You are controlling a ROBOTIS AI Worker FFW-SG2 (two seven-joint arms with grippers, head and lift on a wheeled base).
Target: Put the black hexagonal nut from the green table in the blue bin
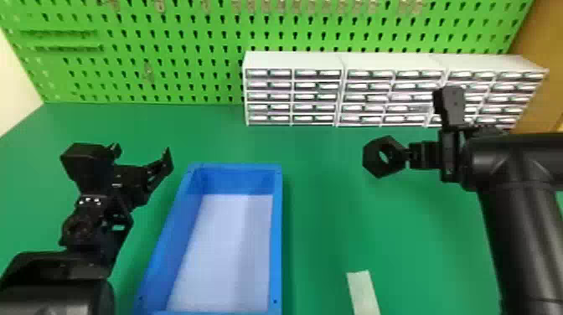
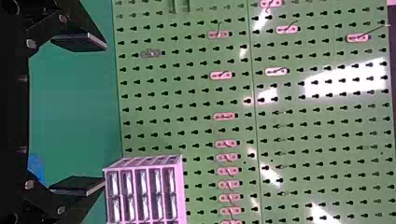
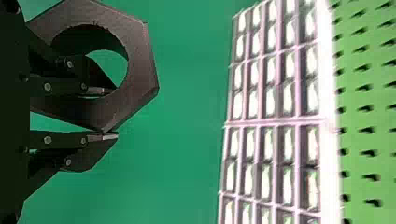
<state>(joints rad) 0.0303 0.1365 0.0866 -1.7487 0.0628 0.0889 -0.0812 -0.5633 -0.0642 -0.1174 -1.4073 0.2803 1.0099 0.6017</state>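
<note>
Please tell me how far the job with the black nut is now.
Picking up looks done: the black hexagonal nut appears raised above the green table. In hand: the right gripper grips its wall, right of the blue bin. Left: bring it over the bin, lower and release it.

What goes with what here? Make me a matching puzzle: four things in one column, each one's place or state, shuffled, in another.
Things:
1. Black nut
2. Blue bin
3. White drawer units
4. Left pincer

Places and states:
A. At the back of the green table, before the pegboard
B. Open, holding nothing
C. Held by the right pincer
D. Between the two pincers, pale-floored

Right pairs: 1-C, 2-D, 3-A, 4-B
</note>
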